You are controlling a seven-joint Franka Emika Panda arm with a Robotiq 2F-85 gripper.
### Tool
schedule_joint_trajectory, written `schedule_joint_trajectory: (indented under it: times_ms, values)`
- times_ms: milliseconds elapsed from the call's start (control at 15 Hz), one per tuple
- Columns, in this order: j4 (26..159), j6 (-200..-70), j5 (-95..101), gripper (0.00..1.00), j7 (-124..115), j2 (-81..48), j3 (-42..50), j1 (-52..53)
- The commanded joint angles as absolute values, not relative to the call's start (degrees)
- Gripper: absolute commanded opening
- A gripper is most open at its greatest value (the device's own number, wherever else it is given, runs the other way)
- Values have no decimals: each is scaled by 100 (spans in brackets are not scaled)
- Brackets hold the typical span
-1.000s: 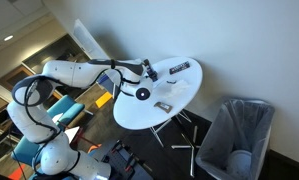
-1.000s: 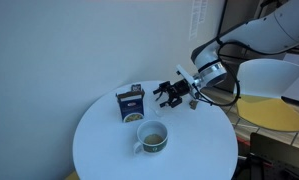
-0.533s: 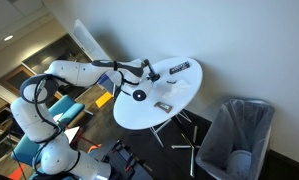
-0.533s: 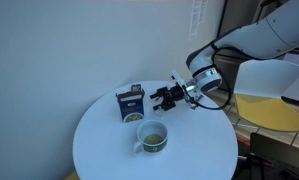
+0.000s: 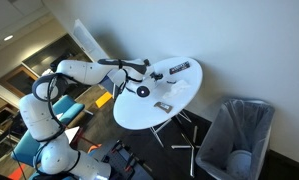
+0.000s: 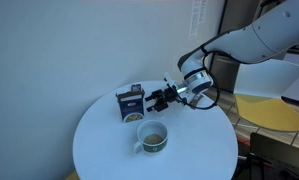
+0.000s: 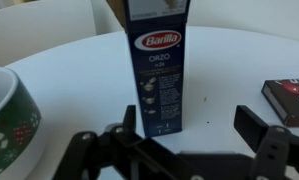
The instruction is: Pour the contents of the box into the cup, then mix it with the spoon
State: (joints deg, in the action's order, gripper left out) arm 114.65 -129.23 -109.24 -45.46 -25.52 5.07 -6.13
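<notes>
The box (image 7: pixel 161 70) is a narrow dark blue pasta carton that stands upright on the white round table (image 6: pixel 104 150). It also shows in an exterior view (image 6: pixel 130 104). The cup (image 6: pixel 151 137) is squat and white with a green patterned band and a light inside; it stands just in front of the box, and its rim shows at the left of the wrist view (image 7: pixel 9 115). My gripper (image 7: pixel 192 125) is open and level with the box's lower half. The box stands just ahead of the jaws, close to the left finger (image 7: pixel 129 118), untouched. From the side the gripper (image 6: pixel 154 98) is right beside the box. I cannot pick out the spoon.
A long flat dark packet (image 7: pixel 289 95) with white marks lies on the table to the right of the box, also seen near the far edge (image 5: pixel 179 68). A small grey object (image 5: pixel 162 105) lies on the table. A grey bin (image 5: pixel 237 135) stands on the floor beside the table.
The open gripper has moved across the table toward the box and now sits right next to it. Box and cup have not moved.
</notes>
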Motion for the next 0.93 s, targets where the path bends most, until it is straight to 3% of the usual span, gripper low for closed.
schedule_joint_trajectory:
  times_ms: [0,867]
  values:
    - [11043,-13161,-10735,100,-5032,-2827,458,-534]
    - [10536,-13559,-9694,100,-6170,-3124,435,-274]
